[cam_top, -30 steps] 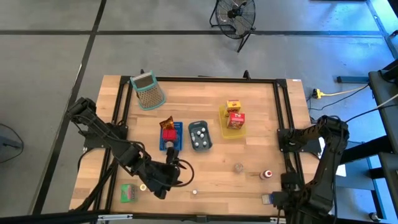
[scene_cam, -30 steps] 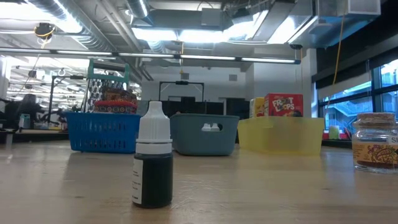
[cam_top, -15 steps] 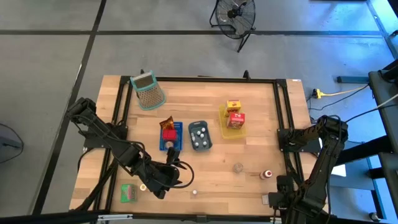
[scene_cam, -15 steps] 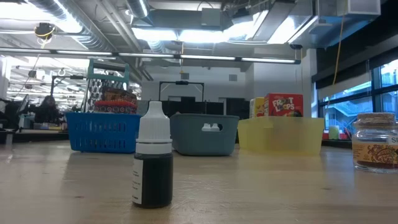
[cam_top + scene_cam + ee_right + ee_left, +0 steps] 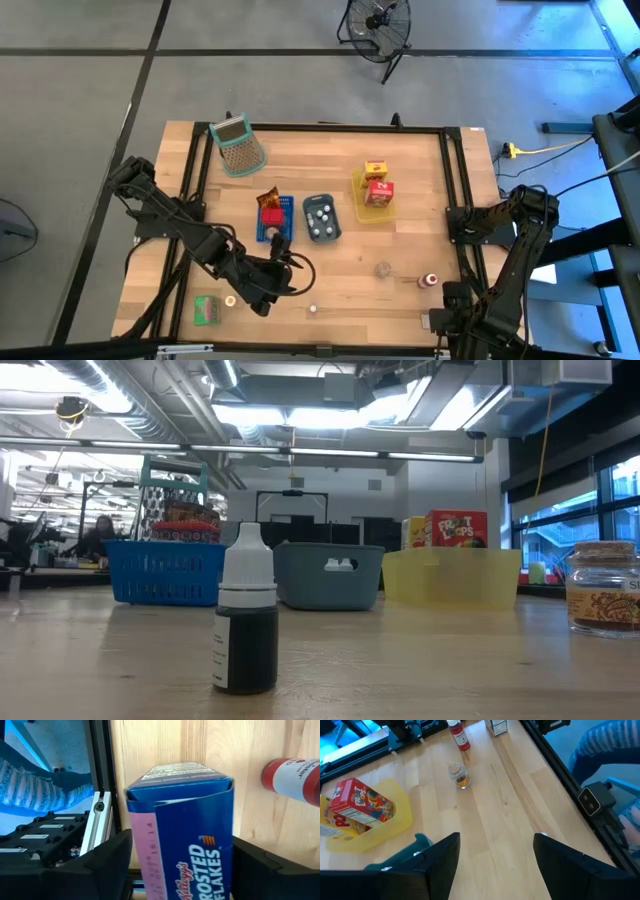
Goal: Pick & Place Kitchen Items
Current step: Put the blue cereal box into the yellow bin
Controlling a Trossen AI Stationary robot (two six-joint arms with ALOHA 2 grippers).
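- Blue cardboard fills the right wrist view: a small Frosted Flakes carton (image 5: 182, 830) stands between the right tool's (image 5: 182, 870) two dark fingers, a finger on each flank, with slim gaps showing, so I read the jaws as apart around it and closing, not yet clamped.
- Seen from the high view, that carton (image 5: 428, 320) sits at the near right corner of the wooden tabletop (image 5: 400, 240), just beside the black edge rail, near a red-capped bottle (image 5: 429, 281) and a small glass jar (image 5: 383, 269).
- Step in hand, as I judge it: the grasp of the carton by the right arm, ahead of carrying it to a tray.
- Next move calls for pinching the flanks squarely, then lifting straight up to clear the rail and the red-capped bottle (image 5: 295, 780) before travelling toward the yellow tray (image 5: 372, 207), where two other cereal cartons (image 5: 378, 183) already stand.
- Left tool (image 5: 495, 865) hangs with its fingers wide apart and nothing between them, above bare wood well to the carton's left, near the blue tray (image 5: 276, 219) and the grey-blue tray (image 5: 322, 218).
- Other pieces wait on the wood far left of the carton: a green carton (image 5: 207, 310) and a dark dropper bottle (image 5: 246, 625).
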